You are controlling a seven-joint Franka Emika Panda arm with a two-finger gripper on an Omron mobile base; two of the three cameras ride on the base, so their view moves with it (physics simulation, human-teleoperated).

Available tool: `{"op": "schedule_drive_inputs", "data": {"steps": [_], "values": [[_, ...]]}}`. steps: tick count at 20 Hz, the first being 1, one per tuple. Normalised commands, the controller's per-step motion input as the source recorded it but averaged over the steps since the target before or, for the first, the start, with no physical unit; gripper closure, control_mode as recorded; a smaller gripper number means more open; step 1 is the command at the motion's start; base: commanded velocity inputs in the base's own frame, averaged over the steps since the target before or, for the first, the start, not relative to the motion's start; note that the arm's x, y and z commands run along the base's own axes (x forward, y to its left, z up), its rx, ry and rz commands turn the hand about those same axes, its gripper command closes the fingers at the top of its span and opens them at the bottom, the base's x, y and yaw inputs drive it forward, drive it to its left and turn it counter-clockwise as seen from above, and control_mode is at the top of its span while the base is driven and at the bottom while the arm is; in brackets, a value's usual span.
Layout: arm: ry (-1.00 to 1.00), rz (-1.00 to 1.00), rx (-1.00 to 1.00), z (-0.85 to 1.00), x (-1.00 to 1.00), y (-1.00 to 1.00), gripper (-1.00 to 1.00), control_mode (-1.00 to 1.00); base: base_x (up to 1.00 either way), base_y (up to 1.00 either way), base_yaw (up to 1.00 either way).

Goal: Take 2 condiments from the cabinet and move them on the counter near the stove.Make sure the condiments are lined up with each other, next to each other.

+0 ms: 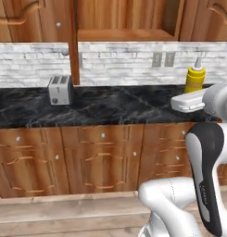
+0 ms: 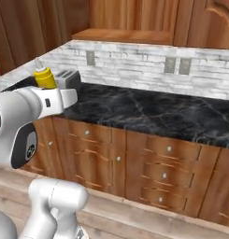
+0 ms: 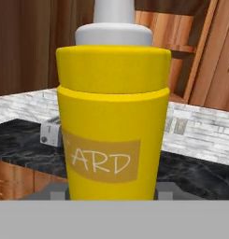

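yellow bottle (image 3: 113,116) upright in tool's (image 1: 194,95) grip, above counter (image 1: 110,109) front edge, toaster (image 1: 59,89) well left

A silver two-slot toaster (image 1: 59,89) is seen standing near the back edge of the worktop, against a white brick backsplash (image 1: 119,62) fitted with paired wall outlets (image 1: 163,59).

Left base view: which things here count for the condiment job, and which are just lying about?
For the job:
- yellow squeeze bottle, upright in the claw
- black marble counter
- wooden wall cabinet, open shelf

Lying about:
- toaster on the counter
- wall outlets
- drawer fronts
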Motion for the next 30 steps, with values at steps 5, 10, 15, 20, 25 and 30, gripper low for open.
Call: {"op": "schedule_drive_inputs", "data": {"steps": [5,10,15,20,25,30], "values": [[0.0,0.0,0.0,0.0,0.0,0.0,1.0,1.0,-1.0,-0.44,-0.14],[0.0,0.0,0.0,0.0,0.0,0.0,1.0,1.0,-1.0,-0.18,-0.01],[0.0,0.0,0.0,0.0,0.0,0.0,1.0,1.0,-1.0,-0.11,0.0],[0.0,0.0,0.0,0.0,0.0,0.0,1.0,1.0,-1.0,-0.19,0.0],[0.0,0.0,0.0,0.0,0.0,0.0,1.0,1.0,-1.0,-0.25,-0.01],[0.0,0.0,0.0,0.0,0.0,0.0,1.0,1.0,-1.0,-0.41,0.0]]}}
